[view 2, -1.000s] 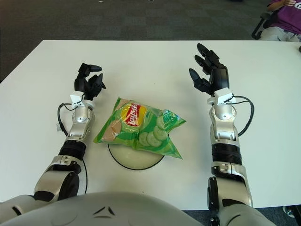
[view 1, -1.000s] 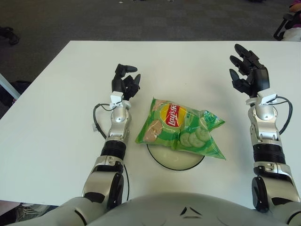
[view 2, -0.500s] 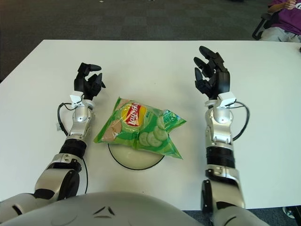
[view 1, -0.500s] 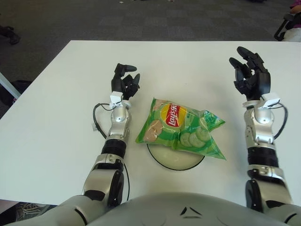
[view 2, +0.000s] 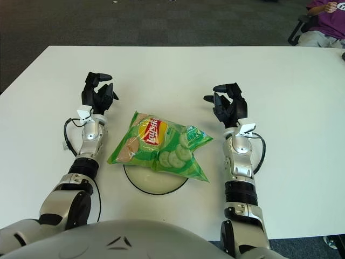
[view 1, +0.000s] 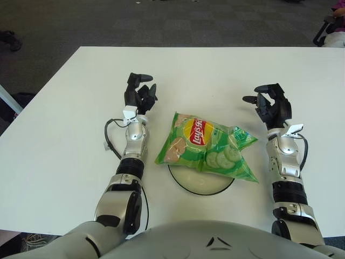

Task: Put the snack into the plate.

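a green bag of chips (view 1: 207, 147) lies across a white plate (view 1: 200, 182) with a dark rim, near the front edge of the white table (view 1: 64, 135). the bag covers most of the plate — only the near arc of the plate shows below it — and the bag's ends overhang the rim on both sides. a red and yellow logo sits on the upper face of the bag, with cucumber slices printed toward the robot's right.

the left hand (view 1: 138, 95) is beside the bag on the left, apart from it, wrist pointing away from the robot. its dark fingers (view 1: 144, 78) are loosely curled, the tips bent over toward the palm, and they hold nothing and touch nothing that can be seen.

the right hand (view 1: 271, 104) is just to the right of the bag's right corner, close to it but not touching. its fingers (view 1: 251, 99) are partly bent and spread, one reaching out toward the bag side — the hand is empty.

a black cable (view 1: 110, 137) loops beside the left forearm.
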